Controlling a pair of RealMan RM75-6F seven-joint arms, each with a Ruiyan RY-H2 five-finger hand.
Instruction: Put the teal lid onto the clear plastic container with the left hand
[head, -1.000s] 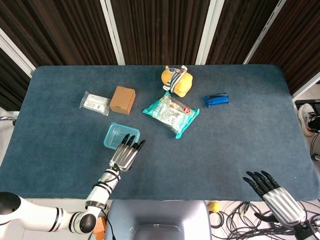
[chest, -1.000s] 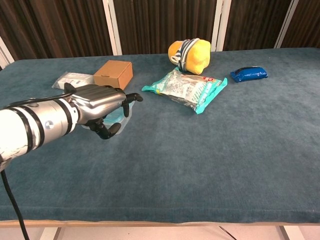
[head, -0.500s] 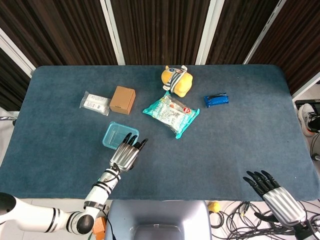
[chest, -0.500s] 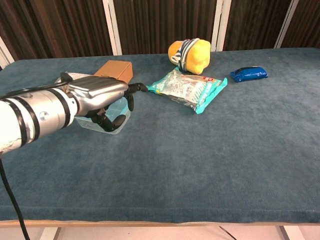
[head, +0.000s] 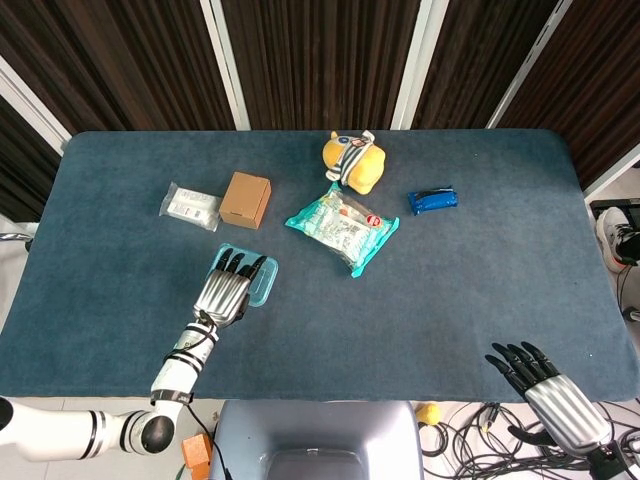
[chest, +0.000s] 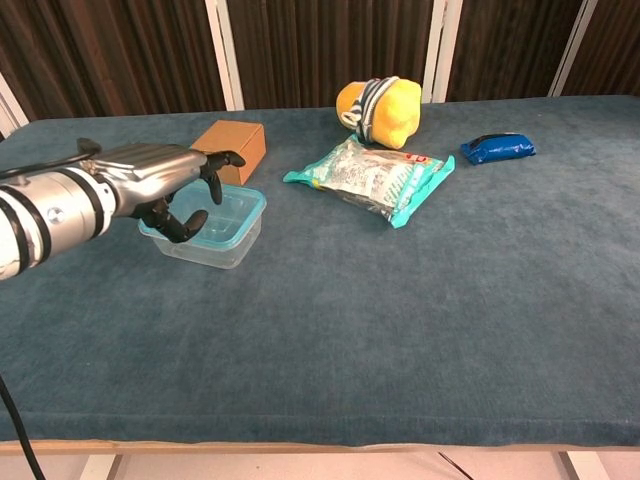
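Observation:
The clear plastic container (head: 260, 285) (chest: 222, 232) stands on the blue table left of centre, and the teal lid (chest: 243, 203) lies on top of it as a teal rim. My left hand (head: 225, 290) (chest: 165, 182) hovers over the container's left side with its fingers apart and curved downward, holding nothing. My right hand (head: 553, 393) shows only in the head view, off the table's front right corner, fingers spread and empty.
Behind the container lie a brown box (head: 245, 200) (chest: 227, 147) and a clear packet (head: 190, 206). A teal snack bag (head: 342, 226) (chest: 372, 178), a yellow plush toy (head: 354, 162) (chest: 380, 108) and a blue packet (head: 432, 200) (chest: 497, 148) sit further right.
My left hand has swung left and slightly away from me, from the container's right side to over its left side, uncovering the lidded container in the chest view. The right hand stayed put.

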